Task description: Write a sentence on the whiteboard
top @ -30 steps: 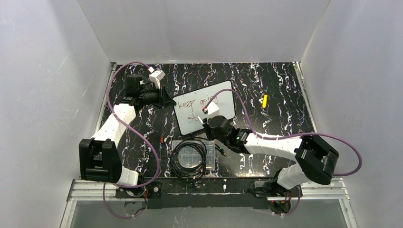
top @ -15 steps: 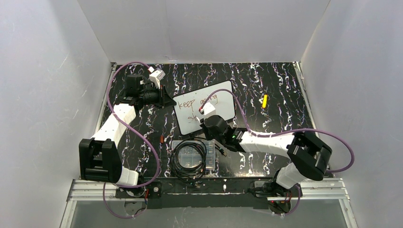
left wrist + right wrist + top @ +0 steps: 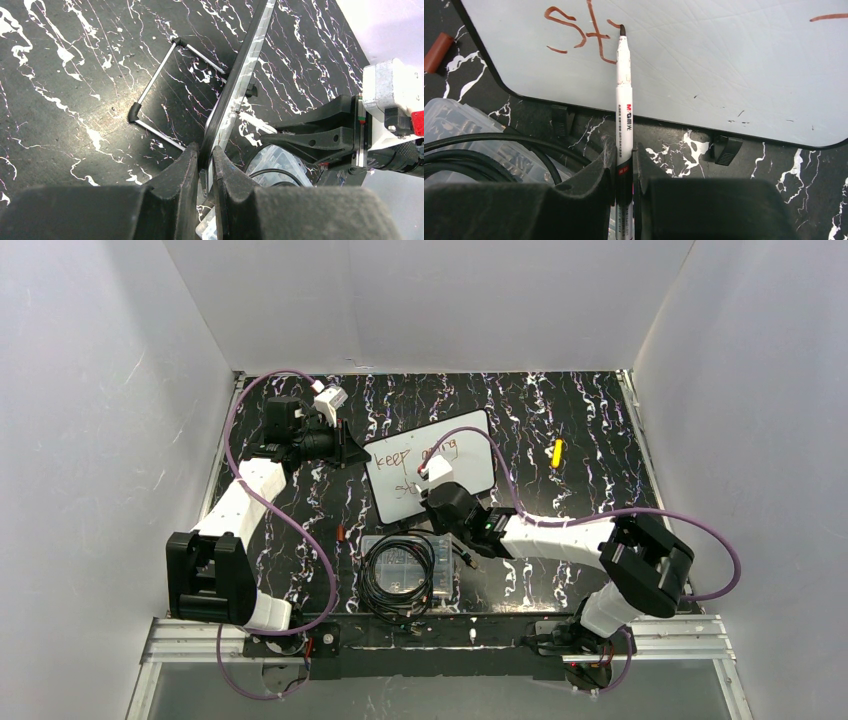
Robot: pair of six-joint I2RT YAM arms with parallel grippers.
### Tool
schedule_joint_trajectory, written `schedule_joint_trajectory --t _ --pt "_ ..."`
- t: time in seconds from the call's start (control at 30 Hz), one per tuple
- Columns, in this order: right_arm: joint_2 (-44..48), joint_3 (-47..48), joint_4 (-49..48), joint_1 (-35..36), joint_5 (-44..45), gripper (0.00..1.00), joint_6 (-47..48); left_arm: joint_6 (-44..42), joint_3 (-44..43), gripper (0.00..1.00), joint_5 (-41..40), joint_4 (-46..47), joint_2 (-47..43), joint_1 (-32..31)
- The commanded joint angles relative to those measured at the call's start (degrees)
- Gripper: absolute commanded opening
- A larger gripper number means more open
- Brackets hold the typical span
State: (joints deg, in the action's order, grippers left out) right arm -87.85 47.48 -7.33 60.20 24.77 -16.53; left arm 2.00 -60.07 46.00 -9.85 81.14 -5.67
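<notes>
- Whiteboard (image 3: 472,462): its side edge is pinched by the left gripper (image 3: 205,151).
- Right gripper (image 3: 625,156) clamps a marker (image 3: 625,95), whose tip touches the board beside "St" of the sentence (image 3: 583,31).

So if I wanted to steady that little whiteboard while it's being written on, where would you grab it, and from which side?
Probably its thin left edge, from the side, as the left gripper does, jaws pinching the rim. The whiteboard is a flat thin panel propped on a wire stand, so only an edge fits narrow jaws, and that leaves the face free for the marker.
</notes>
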Motion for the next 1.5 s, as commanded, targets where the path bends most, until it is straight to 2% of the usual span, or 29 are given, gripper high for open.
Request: schedule_joint_trajectory --t 0.0,0.7,1.47 --pt "0.72 0.38 0.46 -0.7 3.08 0.01 -1.45 -0.18 -2.34 0.0 0.75 0.88 -1.73 0.49" --pt "-1.25 -0.82 3.06 -0.7 -2.31 0.01 -2.85 -0.23 -2.24 0.0 0.76 0.8 -1.79 0.42" --pt "0.07 0.62 -1.92 -0.75 2.58 0.01 -1.66 -0.19 -2.26 0.0 0.67 0.87 -1.82 0.49"
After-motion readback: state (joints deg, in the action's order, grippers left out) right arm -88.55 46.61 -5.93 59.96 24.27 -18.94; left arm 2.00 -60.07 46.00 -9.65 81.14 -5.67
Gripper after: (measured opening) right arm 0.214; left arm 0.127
